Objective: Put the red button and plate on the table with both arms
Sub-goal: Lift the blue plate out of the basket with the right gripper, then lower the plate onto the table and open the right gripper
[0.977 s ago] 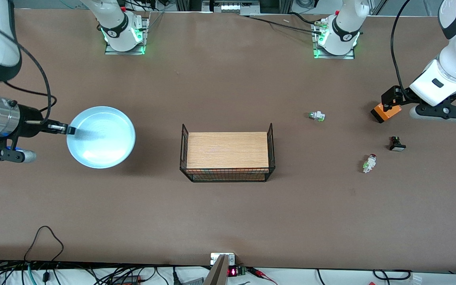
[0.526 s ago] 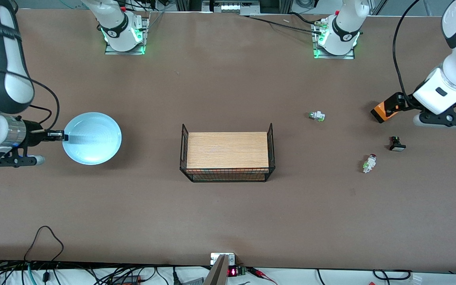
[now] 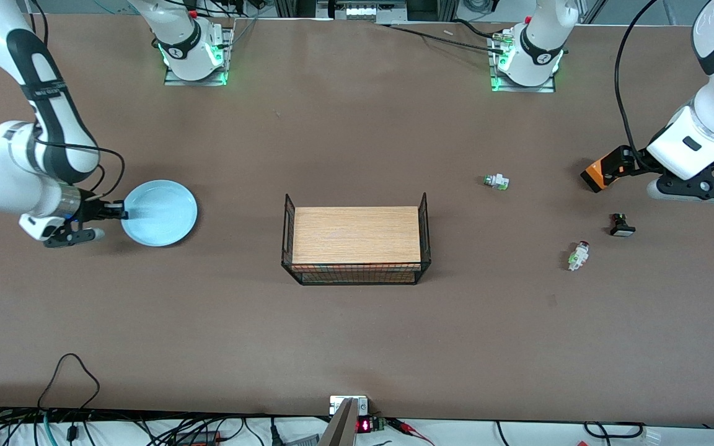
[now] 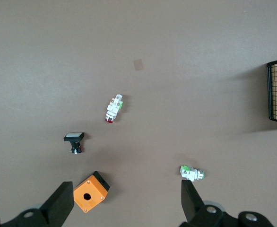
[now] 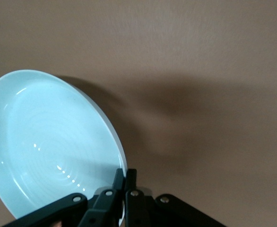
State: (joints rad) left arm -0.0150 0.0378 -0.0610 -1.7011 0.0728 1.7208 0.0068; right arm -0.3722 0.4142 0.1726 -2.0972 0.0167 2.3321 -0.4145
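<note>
Pale blue plate, round and shallow, pinched at its rim by the right gripper, fingers closed narrow on the edge, near the right arm's end of the brown table. In the right wrist view, plate tilted, with a shadow beneath on the tabletop; hard to tell whether the low edge touches the surface yet. Probably best lowered slowly, levelled until the base sits flat, then released by opening just enough to clear the rim, to avoid a drop or a rattle.

Toward the left arm's end, red button lying on the table, white body with red cap and green bit, apparently already placed. Near it, a black piece with white cap, an orange box, and a white piece with green end. Left gripper hovering above these, fingers spread wide and holding nothing, waiting. Wooden-topped wire basket at table centre, well apart from both.
</note>
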